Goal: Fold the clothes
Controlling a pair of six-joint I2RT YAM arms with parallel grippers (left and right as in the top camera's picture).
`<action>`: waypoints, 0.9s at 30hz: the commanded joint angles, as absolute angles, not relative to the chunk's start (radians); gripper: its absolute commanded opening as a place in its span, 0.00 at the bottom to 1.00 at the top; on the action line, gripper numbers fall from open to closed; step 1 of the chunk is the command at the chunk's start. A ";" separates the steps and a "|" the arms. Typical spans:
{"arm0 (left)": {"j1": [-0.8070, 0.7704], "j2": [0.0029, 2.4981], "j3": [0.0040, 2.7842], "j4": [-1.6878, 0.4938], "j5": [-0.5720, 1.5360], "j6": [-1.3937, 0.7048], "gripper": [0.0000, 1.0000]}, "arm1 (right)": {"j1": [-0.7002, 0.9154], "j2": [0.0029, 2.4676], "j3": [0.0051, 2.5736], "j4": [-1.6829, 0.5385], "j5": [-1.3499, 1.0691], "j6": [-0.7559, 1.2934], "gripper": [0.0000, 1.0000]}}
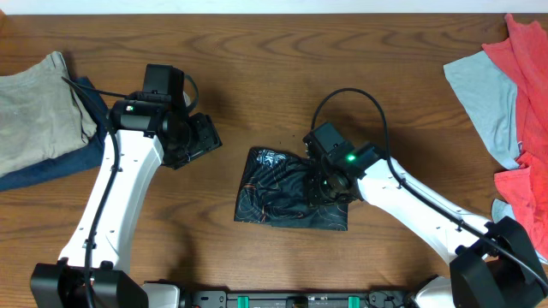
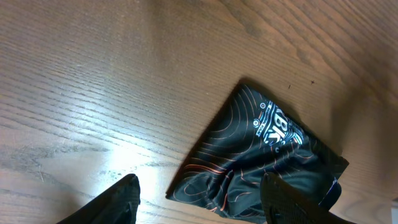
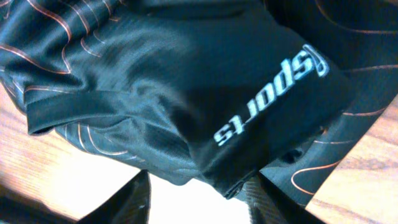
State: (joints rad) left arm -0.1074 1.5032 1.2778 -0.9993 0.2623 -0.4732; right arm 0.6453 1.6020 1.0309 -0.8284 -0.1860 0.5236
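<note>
The black shiny jersey (image 1: 287,201) with thin orange-red contour lines lies folded into a small, slightly rumpled rectangle at the table's middle. My right gripper (image 1: 330,181) hovers over its right part. In the right wrist view the jersey (image 3: 186,81) fills the frame with white "sports" lettering, and the gripper's fingers (image 3: 199,202) are spread open with a cloth edge beside the right finger. My left gripper (image 1: 203,139) is to the left of the jersey, apart from it. In the left wrist view its fingers (image 2: 202,202) are open and empty, with the jersey (image 2: 261,155) lying ahead.
A beige garment (image 1: 38,98) lies on a dark blue one (image 1: 51,164) at the left edge. A grey garment (image 1: 484,90) and coral-red garments (image 1: 527,111) are piled at the right edge. The wooden table (image 1: 257,51) surrounds them.
</note>
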 commanded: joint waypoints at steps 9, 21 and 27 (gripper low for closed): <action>-0.105 1.507 1.267 -1.009 0.257 -0.464 0.64 | 0.665 1.637 1.017 -0.826 -0.131 0.580 0.41; -0.105 1.507 1.267 -1.013 0.257 -0.464 0.64 | 0.578 1.606 1.064 -0.885 -0.113 0.543 0.01; -0.105 1.507 1.267 -1.013 0.257 -0.464 0.64 | 0.428 1.565 1.080 -0.937 -0.098 0.431 0.01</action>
